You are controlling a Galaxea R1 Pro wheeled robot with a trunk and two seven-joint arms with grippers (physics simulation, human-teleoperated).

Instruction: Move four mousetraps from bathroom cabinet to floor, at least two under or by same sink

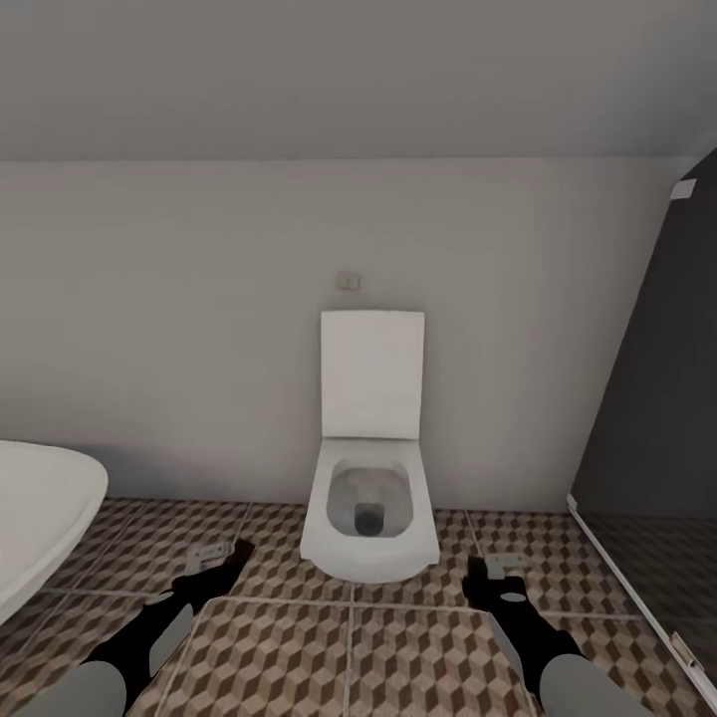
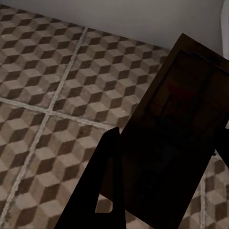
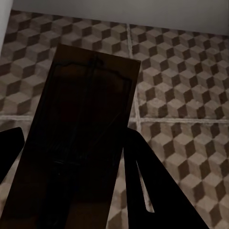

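Note:
Each gripper carries a mousetrap low over the bathroom floor [image 1: 398,657], which has cube-patterned tiles. My left gripper [image 1: 225,560] is shut on one mousetrap [image 1: 208,551], left of the toilet. My right gripper [image 1: 492,578] is shut on another mousetrap [image 1: 501,565], right of the toilet. In the left wrist view the mousetrap [image 2: 179,119] is a dark brown slab with a faint red spot, gripped between black fingers [image 2: 102,181]. The right wrist view shows its mousetrap [image 3: 83,119] likewise clamped between the fingers [image 3: 143,181], above the tiles. The cabinet is out of view, but the bathroom sink shows at the left edge.
A white toilet [image 1: 370,518] with its lid raised stands against the far wall, straight ahead between my arms. The rounded rim of a white bathroom sink juts in at the left. A dark glass shower panel [image 1: 657,448] with a white floor rail closes the right side.

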